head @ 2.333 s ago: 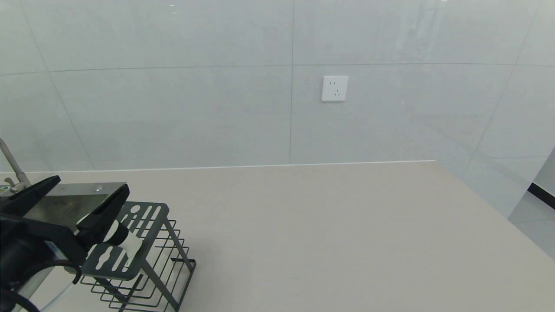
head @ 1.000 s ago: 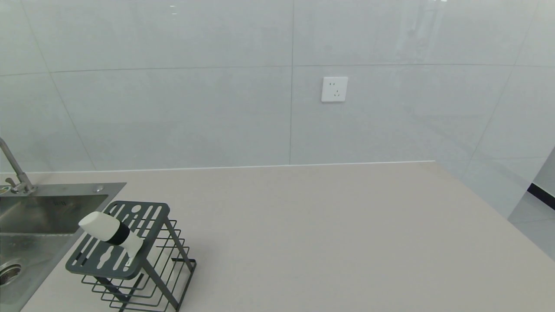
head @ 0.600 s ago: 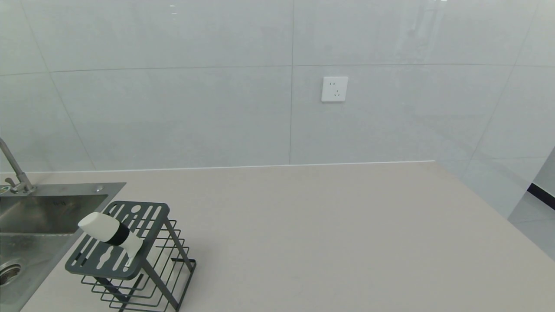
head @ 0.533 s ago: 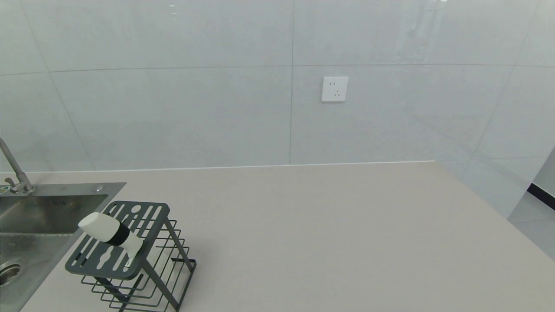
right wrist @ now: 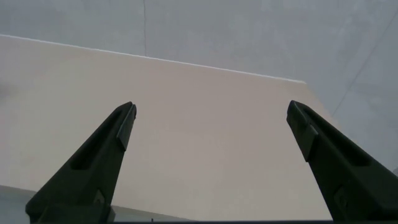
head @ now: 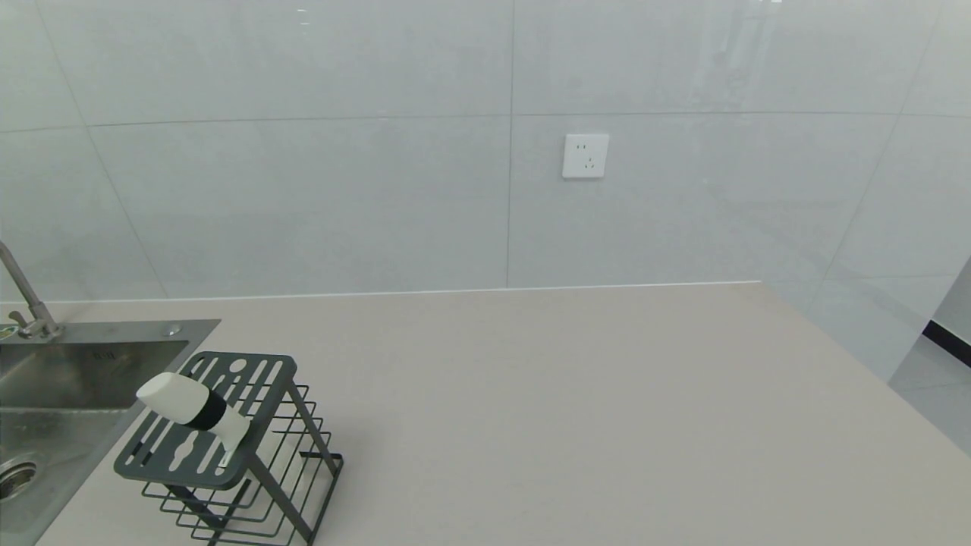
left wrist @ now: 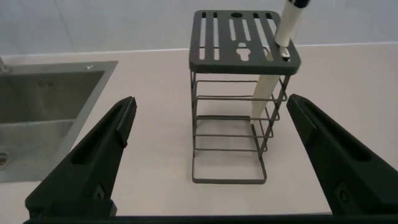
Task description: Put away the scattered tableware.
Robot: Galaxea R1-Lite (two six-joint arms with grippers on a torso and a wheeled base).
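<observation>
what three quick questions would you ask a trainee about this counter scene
1. True or false: the knife stands in a slot of the rack.
2. Where is the sink relative to the rack? A: on the robot's left of it. B: on the robot's right of it. C: on top of it.
3. Fill in: the left jaws are ___ (open or shut).

Key: 1 true; 2 A; 3 open.
</observation>
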